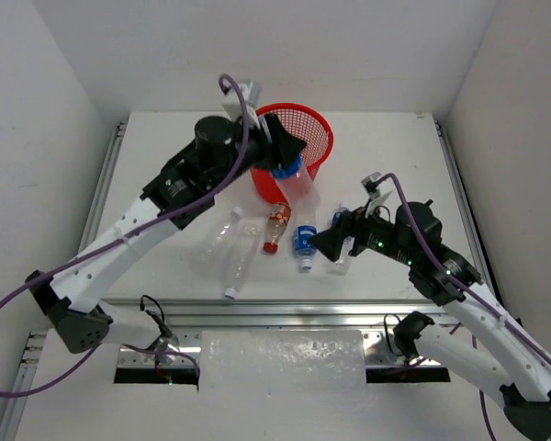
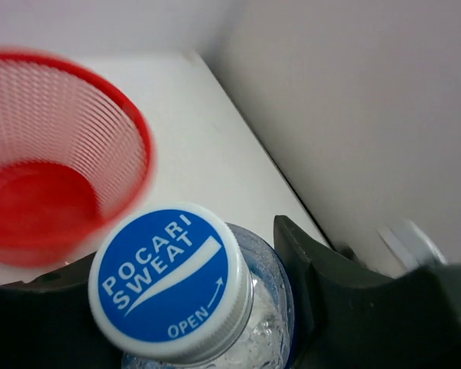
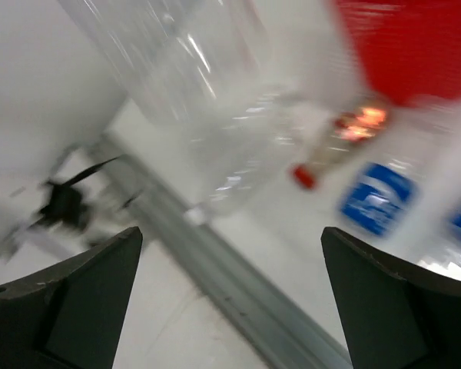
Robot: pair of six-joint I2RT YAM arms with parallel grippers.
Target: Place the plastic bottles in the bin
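Left gripper (image 1: 289, 152) clamped on blue-capped bottle (image 2: 169, 284) — long axis near upright, cap up; bottle hangs just in front of near wall of bin (image 1: 323, 127), mouth beyond and lower; left arm nearer. Right gripper (image 3: 230, 307) wide, empty — over loose bottles (image 1: 303, 241).

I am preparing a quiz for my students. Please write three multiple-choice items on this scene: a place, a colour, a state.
1. Where is the bottle that the left gripper holds?
A) close beside the bin
B) lying inside the bin
C) out of every view

2. What colour is its cap on top?
A) red
B) blue
C) green

3. How is the right gripper?
A) shut on a bottle
B) shut on nothing
C) open and empty

1 A: the top view shows it at the bin's near side.
2 B: the left wrist view shows blue.
3 C: its fingers stand wide apart.
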